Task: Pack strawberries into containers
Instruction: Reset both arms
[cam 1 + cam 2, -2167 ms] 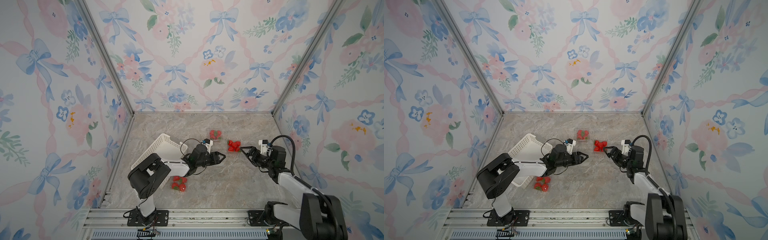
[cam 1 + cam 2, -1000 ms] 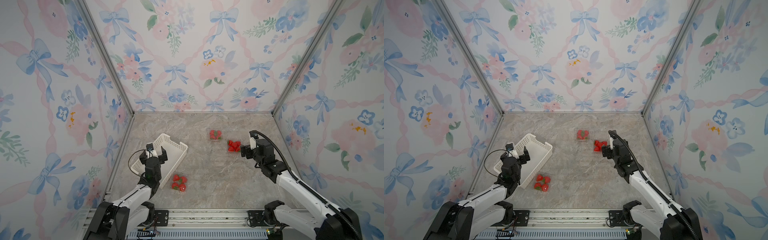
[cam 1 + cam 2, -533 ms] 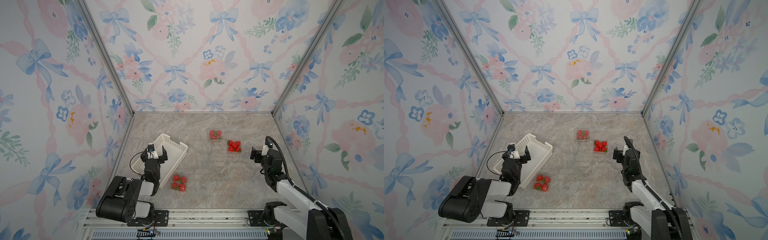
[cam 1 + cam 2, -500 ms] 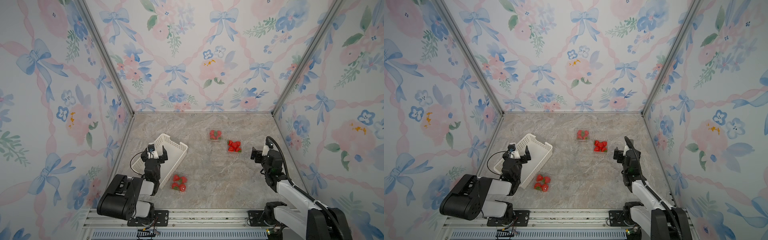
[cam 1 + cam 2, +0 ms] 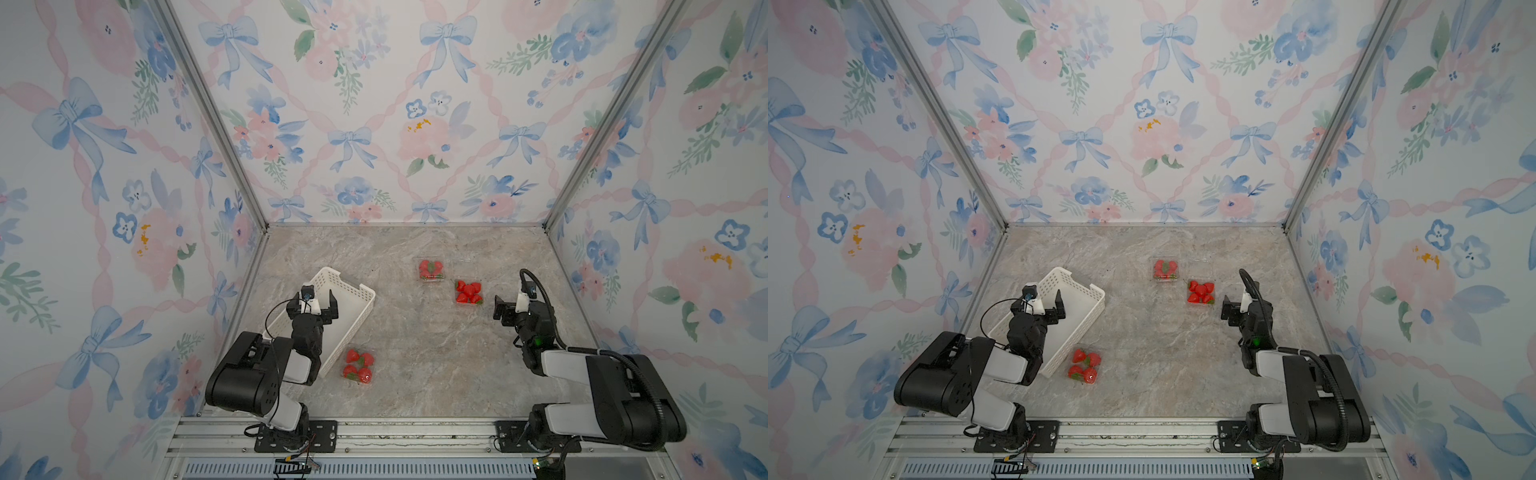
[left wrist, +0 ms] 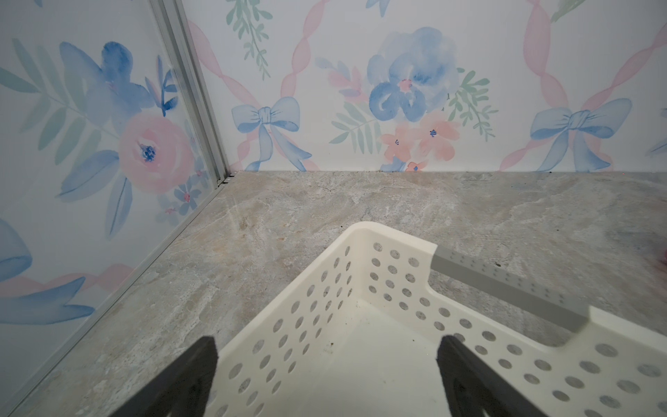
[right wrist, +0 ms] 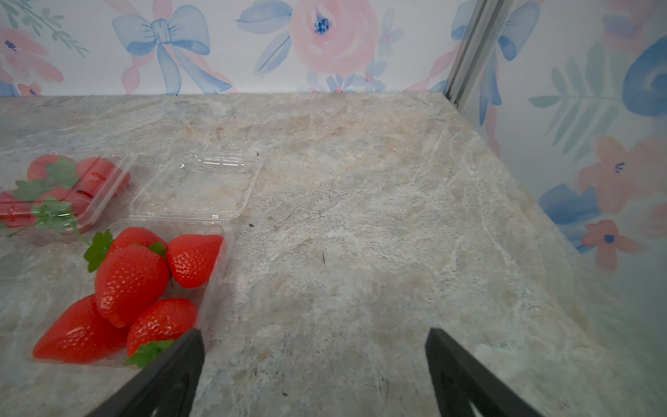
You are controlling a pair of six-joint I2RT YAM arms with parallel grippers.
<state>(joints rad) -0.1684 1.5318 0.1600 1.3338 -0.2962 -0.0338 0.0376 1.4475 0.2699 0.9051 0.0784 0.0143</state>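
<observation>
Nearest, four strawberries (image 5: 360, 365) in a clear container (image 5: 343, 375), just beside the white basket (image 5: 353, 293). Above that basket, left pincer (image 5: 314, 302) spread wide, empty. Across the desk (image 5: 436, 365), right pincer (image 7: 314, 334) likewise released, near a second container (image 7: 216, 274) of berries. Farthest, a third container (image 5: 430, 268), also filled.

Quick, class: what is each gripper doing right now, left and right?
Left gripper: open, holding nothing, fingers spread over the white basket.
Right gripper: open, holding nothing.

A white perforated basket (image 5: 354, 326) sits askew on the marbled tabletop (image 5: 436, 353) beside the floral wall (image 5: 124, 208).
</observation>
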